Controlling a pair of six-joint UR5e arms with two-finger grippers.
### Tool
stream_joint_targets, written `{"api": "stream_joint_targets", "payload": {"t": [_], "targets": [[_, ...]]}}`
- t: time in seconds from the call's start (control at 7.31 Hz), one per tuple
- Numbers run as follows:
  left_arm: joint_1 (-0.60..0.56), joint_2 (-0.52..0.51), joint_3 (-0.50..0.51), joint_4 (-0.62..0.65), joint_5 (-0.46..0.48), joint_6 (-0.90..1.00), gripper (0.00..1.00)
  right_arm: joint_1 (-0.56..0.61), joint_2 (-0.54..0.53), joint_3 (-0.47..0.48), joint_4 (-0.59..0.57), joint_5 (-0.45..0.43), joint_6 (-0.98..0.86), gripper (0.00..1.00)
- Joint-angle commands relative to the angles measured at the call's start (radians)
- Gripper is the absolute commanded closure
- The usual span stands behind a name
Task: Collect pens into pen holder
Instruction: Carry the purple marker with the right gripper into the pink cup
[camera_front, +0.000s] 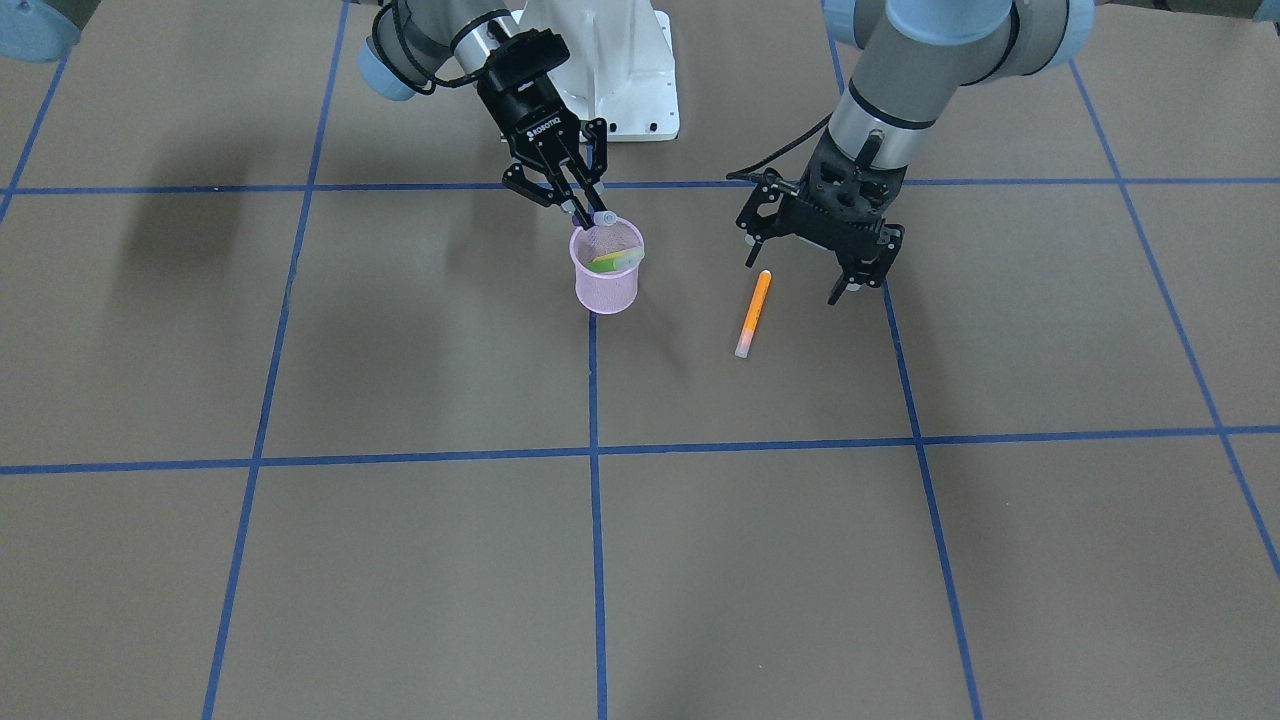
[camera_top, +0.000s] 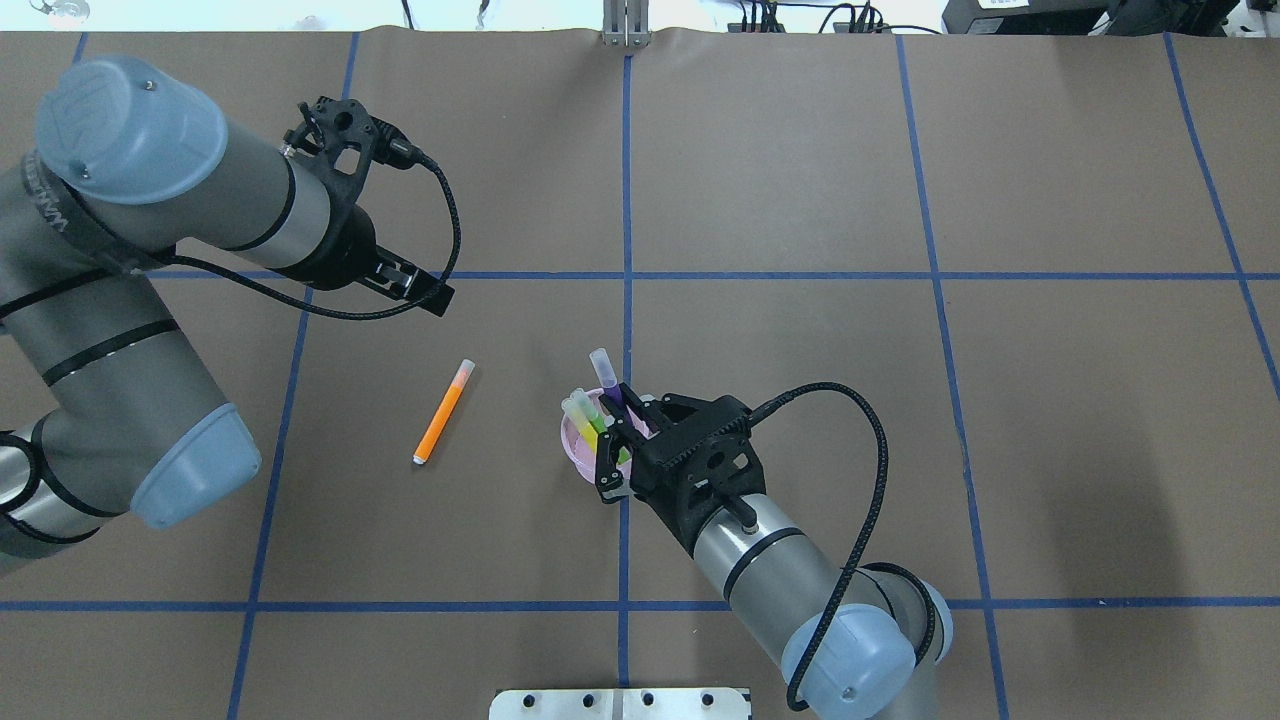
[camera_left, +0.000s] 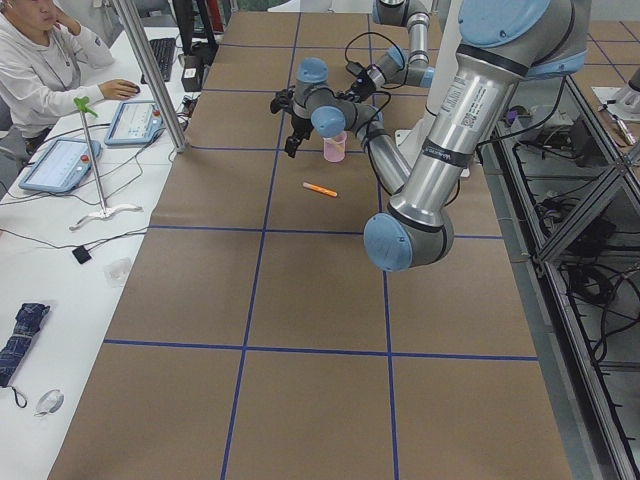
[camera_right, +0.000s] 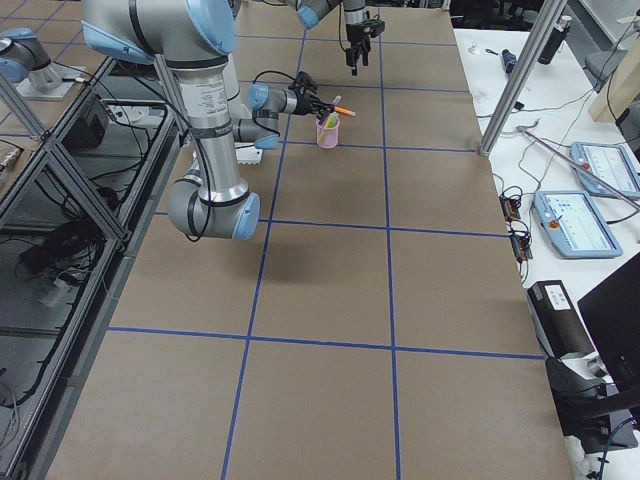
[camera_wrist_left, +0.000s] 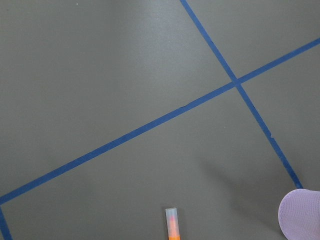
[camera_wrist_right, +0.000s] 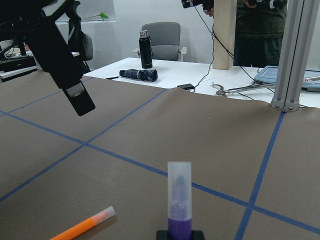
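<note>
The pink mesh pen holder (camera_front: 607, 270) (camera_top: 572, 445) stands upright near the table's middle, with a green pen (camera_top: 589, 414) and a yellow pen (camera_front: 622, 259) leaning inside it. My right gripper (camera_front: 582, 211) (camera_top: 617, 408) is shut on the purple pen (camera_front: 601, 218) (camera_wrist_right: 179, 199), which stands cap-up at the holder's rim on the side away from the robot. An orange pen (camera_front: 753, 313) (camera_top: 441, 413) lies flat on the paper, apart from the holder. Just beyond that pen's clear end, above the table, my left gripper (camera_front: 795, 275) (camera_top: 415, 285) hangs open and holds nothing.
Brown paper with blue tape lines (camera_front: 594, 450) covers the table. The robot's white base (camera_front: 620, 70) stands behind the holder. In the exterior left view a person (camera_left: 40, 70) sits at a side table with tablets and cables.
</note>
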Motion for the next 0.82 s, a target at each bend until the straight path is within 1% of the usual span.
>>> {"api": "stream_joint_targets", "payload": {"t": [0.0, 0.27, 0.41, 0.55, 0.68], "targets": [[0.0, 0.001, -0.001, 0.0, 0.0, 0.0, 0.0, -0.005, 0.017, -0.014, 0.002, 0.002, 0.0, 0.93], [0.0, 0.001, 0.001, 0.0, 0.0, 0.0, 0.0, -0.005, 0.03, -0.031, 0.002, 0.002, -0.001, 0.93], [0.0, 0.001, 0.001, 0.0, 0.0, 0.0, 0.0, -0.005, 0.03, -0.034, 0.002, 0.002, 0.0, 0.74], [0.0, 0.001, 0.001, 0.0, 0.0, 0.0, 0.0, -0.005, 0.034, -0.038, 0.0, -0.004, 0.006, 0.17], [0.002, 0.001, 0.001, 0.0, 0.0, 0.0, 0.0, -0.003, 0.043, -0.035, 0.002, -0.004, 0.01, 0.01]]}}
